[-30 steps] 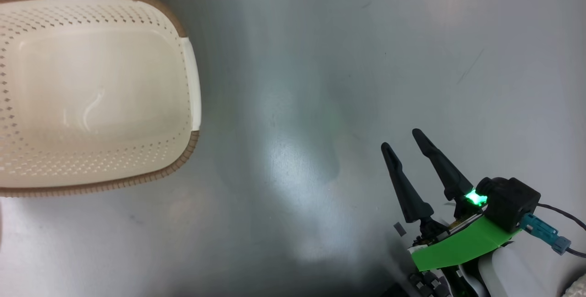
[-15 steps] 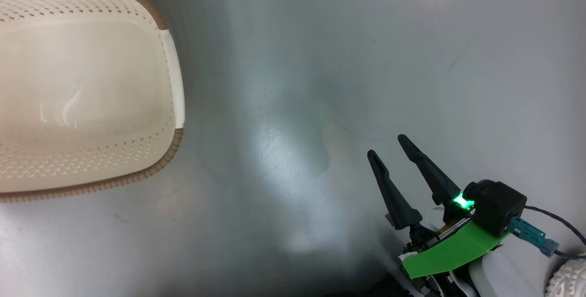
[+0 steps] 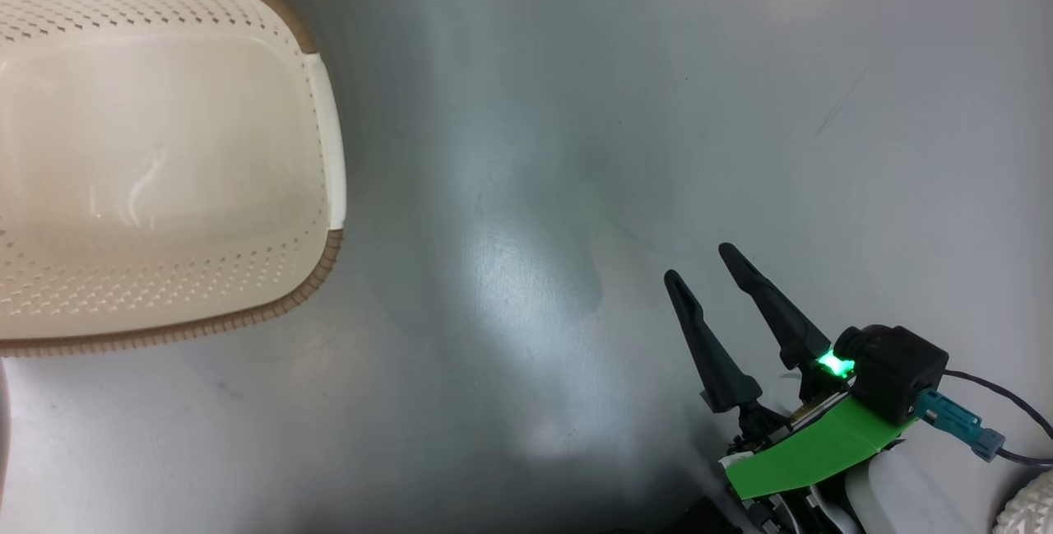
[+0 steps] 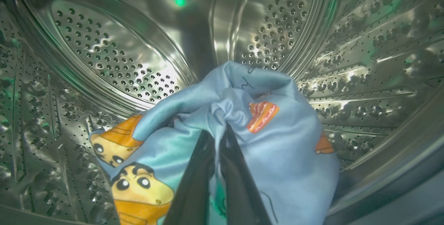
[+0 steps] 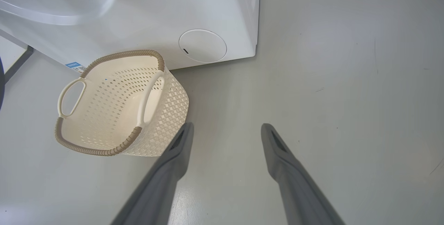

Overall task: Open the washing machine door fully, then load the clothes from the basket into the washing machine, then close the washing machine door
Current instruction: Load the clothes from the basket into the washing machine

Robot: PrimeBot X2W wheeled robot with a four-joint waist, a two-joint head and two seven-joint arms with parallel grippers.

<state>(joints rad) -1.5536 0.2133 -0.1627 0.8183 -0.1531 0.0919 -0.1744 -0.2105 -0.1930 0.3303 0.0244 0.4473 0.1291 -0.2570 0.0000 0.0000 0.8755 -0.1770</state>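
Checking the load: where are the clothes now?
In the left wrist view, the clothes are bunched inside the steel drum, pinched in the shut left jaws.

Glossy grey floor (image 3: 576, 188), soft glare.

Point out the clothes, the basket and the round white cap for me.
clothes (image 4: 281, 162): left wrist view, on the plain blue fold below the orange patch.
basket (image 5: 168, 114): right wrist view, on its perforated outer side wall.
round white cap (image 5: 203, 45): right wrist view, on the cap's centre.
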